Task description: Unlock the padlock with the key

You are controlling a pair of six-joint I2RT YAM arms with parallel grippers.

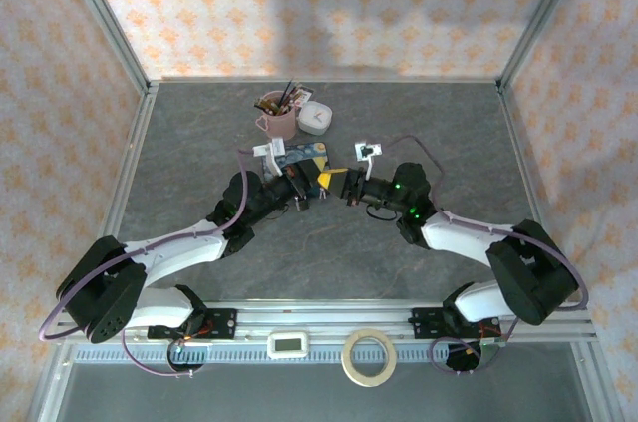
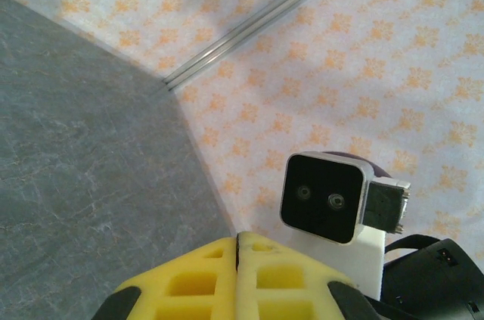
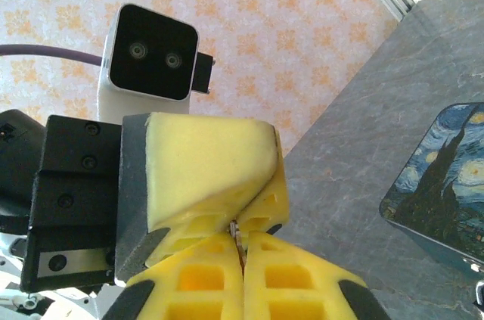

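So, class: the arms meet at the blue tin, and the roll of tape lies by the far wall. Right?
No. The roll of tape lies at the near edge, beside the small white device, not by the far wall; the top external view shows it. The rest stands.

The key (image 3: 237,234) shows as a thin pale sliver pinched between the right tool's (image 3: 242,263) closed pads, its tip at 12 o'clock touching the left tool (image 3: 240,210).

Grey table (image 1: 329,262) inside 3 walls (image 1: 329,3) (orange floral wallpaper).
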